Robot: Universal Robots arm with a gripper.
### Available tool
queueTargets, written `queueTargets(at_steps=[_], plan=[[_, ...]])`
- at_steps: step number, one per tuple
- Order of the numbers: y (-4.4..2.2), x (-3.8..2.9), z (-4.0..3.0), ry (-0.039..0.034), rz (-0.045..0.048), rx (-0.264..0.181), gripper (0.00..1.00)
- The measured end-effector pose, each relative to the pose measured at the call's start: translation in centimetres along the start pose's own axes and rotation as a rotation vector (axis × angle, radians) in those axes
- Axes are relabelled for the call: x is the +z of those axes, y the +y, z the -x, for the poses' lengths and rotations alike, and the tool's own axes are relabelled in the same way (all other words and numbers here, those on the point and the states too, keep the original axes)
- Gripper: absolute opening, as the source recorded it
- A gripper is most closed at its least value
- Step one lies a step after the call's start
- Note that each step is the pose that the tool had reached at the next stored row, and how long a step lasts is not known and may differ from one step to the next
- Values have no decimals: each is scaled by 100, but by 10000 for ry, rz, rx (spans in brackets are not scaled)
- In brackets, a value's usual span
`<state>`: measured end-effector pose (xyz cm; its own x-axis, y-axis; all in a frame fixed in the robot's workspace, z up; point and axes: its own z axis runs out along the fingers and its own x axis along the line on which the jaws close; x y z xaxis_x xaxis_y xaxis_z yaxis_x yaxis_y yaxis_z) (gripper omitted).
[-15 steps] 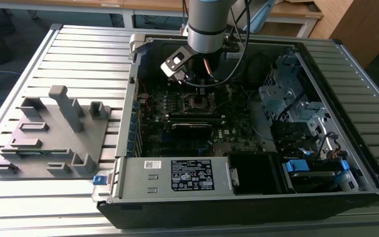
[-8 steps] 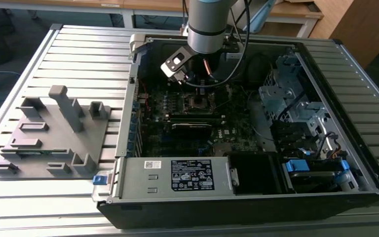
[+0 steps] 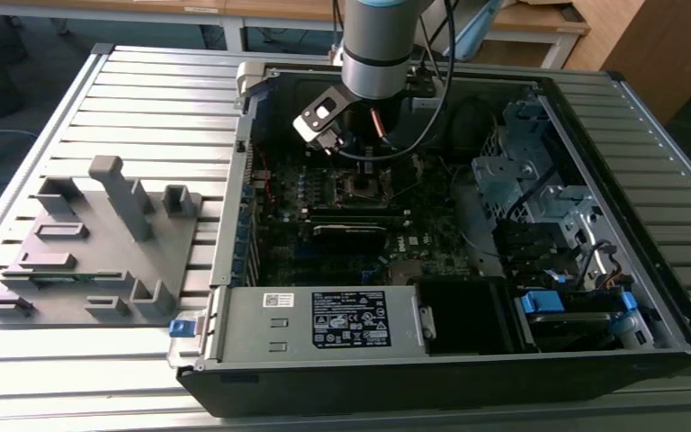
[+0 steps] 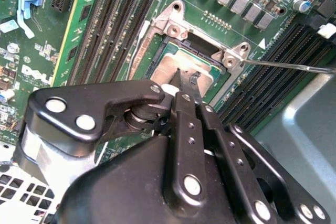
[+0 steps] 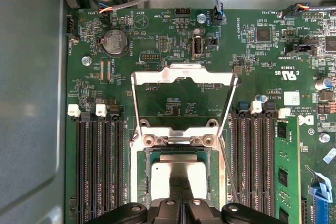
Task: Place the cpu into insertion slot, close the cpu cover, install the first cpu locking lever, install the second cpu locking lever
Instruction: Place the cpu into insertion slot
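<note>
Exterior view high above open computer case [image 3: 442, 387], both wrist views close over insertion slot [image 4: 205, 51] [image 5: 178, 153]

Shiny bare-metal cpu cover [image 5: 181, 74], dull metal cpu [image 5: 164, 174]

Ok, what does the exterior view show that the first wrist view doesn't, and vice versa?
Exterior view: the whole open computer case, the grey fixture tray on the exterior view's left, and the arm reaching down into the case. First wrist view: the cpu cover standing open, and the cpu sitting in the insertion slot. Both: the motherboard, with the end effector right over the insertion slot.
</note>
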<state>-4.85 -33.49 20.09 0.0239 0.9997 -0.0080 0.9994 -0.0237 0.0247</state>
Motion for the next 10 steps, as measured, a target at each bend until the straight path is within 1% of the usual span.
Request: queueTargets(at_steps=[2,4,10], plan=[[0,10,-1,5,2,0,10],[-2,24,2,-10,-7,0,10],[-1,32,0,1,0,0,10]])
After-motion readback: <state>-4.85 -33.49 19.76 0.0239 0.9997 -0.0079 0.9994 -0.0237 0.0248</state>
